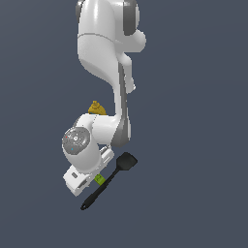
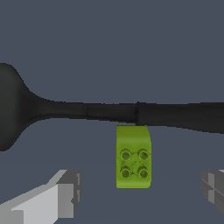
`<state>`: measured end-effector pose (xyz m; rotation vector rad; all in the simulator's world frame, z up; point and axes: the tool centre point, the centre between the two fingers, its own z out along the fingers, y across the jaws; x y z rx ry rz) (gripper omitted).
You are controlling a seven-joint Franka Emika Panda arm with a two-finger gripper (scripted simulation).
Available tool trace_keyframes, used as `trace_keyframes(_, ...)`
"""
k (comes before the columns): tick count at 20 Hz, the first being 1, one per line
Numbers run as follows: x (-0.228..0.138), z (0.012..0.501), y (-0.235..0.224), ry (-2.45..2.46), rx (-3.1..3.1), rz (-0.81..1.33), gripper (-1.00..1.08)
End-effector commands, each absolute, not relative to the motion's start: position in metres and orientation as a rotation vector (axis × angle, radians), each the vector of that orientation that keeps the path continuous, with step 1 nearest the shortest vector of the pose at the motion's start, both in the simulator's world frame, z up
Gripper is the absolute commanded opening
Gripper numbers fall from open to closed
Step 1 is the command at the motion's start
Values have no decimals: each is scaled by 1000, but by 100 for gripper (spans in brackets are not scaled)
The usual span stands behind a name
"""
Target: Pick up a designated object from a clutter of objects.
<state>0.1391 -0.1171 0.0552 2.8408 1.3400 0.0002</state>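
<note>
Hovering gripper (image 2: 140, 192): held wide open over the floor, with nothing gripped; one finger (image 2: 57, 197) is seen on one side of the wrist view and the other at the opposite edge.
Target between the fingers: the green block (image 2: 133, 156) lies in the gap, touched by neither finger, somewhat farther from the finger at the frame edge, so it is judged that a descent would bracket it.
Block axis: its longer side runs across the line joining the fingers, studs facing up, so the narrower width would be met on closing.
Neighbour: the black spatula (image 2: 109, 111) handle lies just beside the block's far end, seemingly touching it, parallel to the closing direction.
Risk judged: the handle could be nudged if the descent drifts toward it.
Exterior view: the block (image 1: 100, 179) is seen beside the spatula (image 1: 109, 181) handle, at the wrist's edge.
Further out: a yellow bottle (image 1: 97, 108) is partly hidden behind the arm, well apart.
</note>
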Motion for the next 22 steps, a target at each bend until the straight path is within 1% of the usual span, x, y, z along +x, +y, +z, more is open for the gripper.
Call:
trace_keyframes(1, 138, 45, -117, 1342, 2841, -1, 100)
trace_keyframes(7, 138, 16, -117, 1345, 2839, 0, 100)
trace_keyframes(12, 139, 12, -117, 1345, 2839, 0, 100)
trace_keyframes(13, 139, 12, -117, 1345, 2839, 0, -100)
trace_keyframes(22, 139, 12, -117, 1345, 2839, 0, -100)
